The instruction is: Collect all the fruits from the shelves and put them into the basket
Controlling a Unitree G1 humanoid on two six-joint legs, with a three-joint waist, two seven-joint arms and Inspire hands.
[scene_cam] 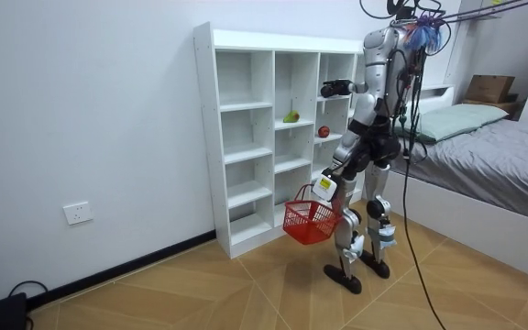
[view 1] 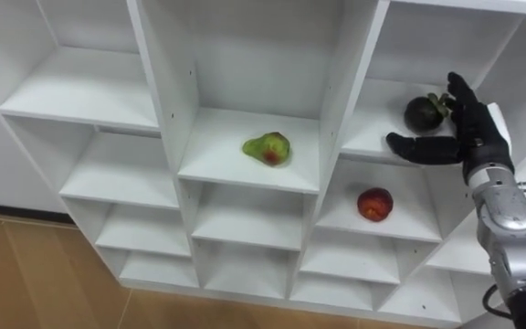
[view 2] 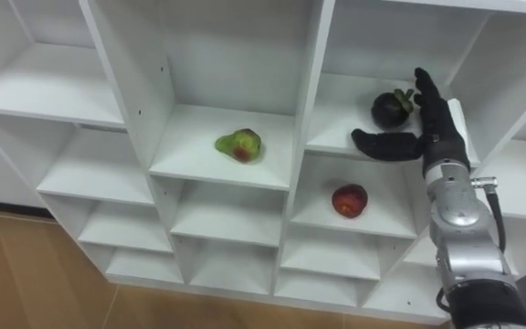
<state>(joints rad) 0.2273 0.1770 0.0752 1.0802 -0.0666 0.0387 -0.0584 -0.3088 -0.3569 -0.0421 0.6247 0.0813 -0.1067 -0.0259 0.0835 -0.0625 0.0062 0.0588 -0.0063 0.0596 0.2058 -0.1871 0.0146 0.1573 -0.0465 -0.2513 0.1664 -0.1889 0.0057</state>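
Fingers (view 1: 461,99) of right hand (view 1: 478,137) spread beside round dark fruit (view 1: 424,113), white shelf (view 1: 375,132)

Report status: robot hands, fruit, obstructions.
Right robot hand open beside dark fruit, no grip yet. Left robot hand carries red basket. Pear and red fruit sit on shelves. Path looks unobstructed.

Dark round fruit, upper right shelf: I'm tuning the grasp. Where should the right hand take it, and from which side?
Probably around its middle, from the open front: the dark fruit is round and sits on the shelf board. The open right hand is beside it, thumb in front, fingers on its right. The left hand carries the red basket.
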